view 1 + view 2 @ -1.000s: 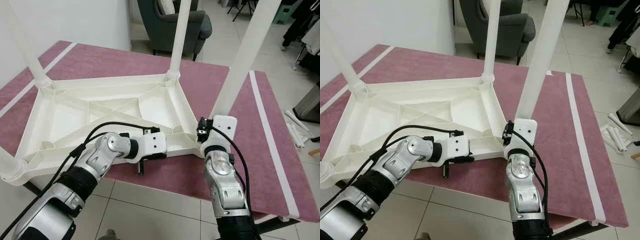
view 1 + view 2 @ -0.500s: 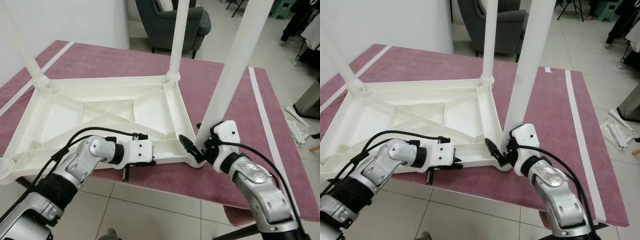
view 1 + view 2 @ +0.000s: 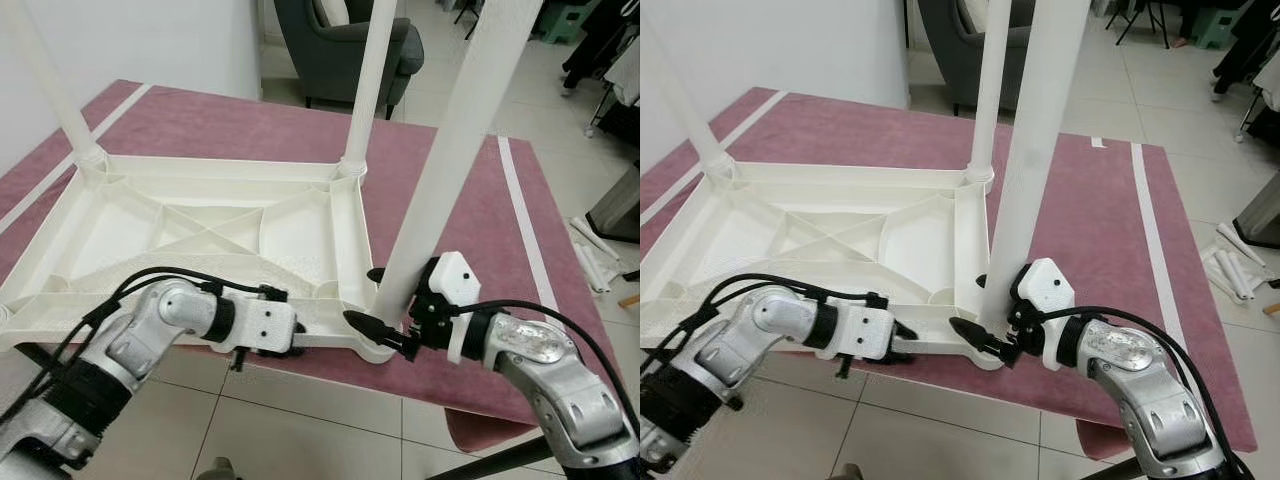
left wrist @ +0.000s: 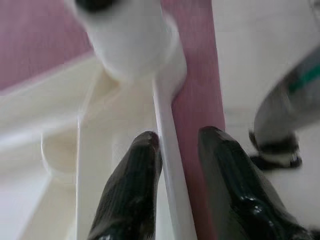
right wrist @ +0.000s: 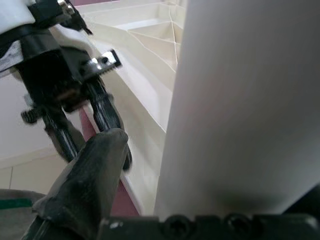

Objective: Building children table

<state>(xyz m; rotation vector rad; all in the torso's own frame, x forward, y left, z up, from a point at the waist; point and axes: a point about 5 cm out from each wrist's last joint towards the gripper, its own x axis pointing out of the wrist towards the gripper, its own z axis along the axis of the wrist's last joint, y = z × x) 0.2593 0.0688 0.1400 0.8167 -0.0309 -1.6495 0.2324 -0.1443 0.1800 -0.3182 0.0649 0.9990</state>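
Both arms are showing silver metal shells with rounded joints, white plastic wrist blocks and black collars. Black cables are looping along the left arm (image 3: 150,330) and the right arm (image 3: 540,360). Each gripper is ending in two long, glossy black fingers (image 4: 132,190).

A white children's table (image 3: 210,235) lies upside down on the purple-covered desk (image 3: 470,230), legs pointing up. The right end effector (image 3: 385,330) wraps its black fingers around the base of the nearest leg (image 3: 440,170) at the front corner. The left end effector (image 3: 285,335) sits at the table's front rim, fingers hidden. A dark armchair (image 3: 345,45) stands behind.
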